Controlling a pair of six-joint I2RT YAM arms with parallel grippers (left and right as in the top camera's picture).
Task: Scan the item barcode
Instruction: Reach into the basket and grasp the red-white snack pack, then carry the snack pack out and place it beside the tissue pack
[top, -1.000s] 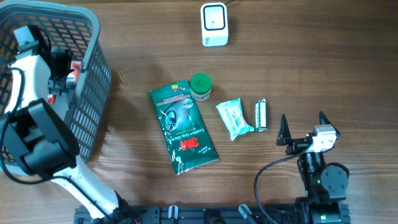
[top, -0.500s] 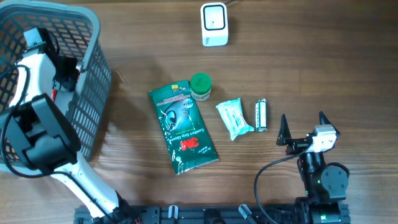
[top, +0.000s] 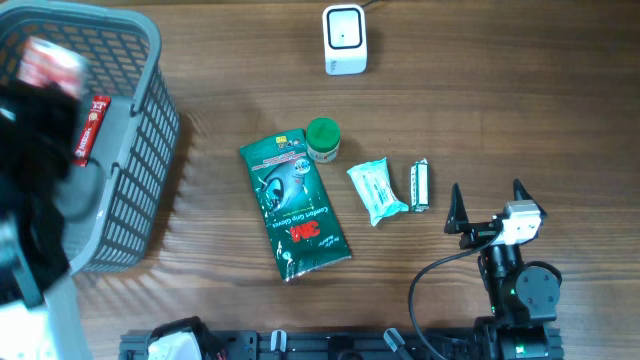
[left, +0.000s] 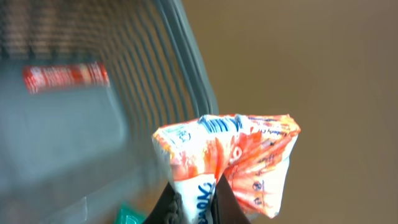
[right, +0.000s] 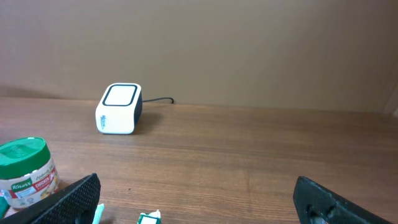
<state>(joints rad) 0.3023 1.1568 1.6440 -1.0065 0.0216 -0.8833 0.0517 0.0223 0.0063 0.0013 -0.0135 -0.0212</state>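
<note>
Even soft light; heavy motion blur over the basket (top: 150, 150)

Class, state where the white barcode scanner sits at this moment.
In the overhead view the white barcode scanner stands at top centre, beyond the green-lidded jar and well to the right of the grey basket.

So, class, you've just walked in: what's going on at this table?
The left hand is shut on an orange-and-white packet, holding it over the grey basket, where a red bar lies. The right hand sits open and empty at the near right of the table. The white scanner stands at the far side, and the packet is not yet in front of it.
</note>
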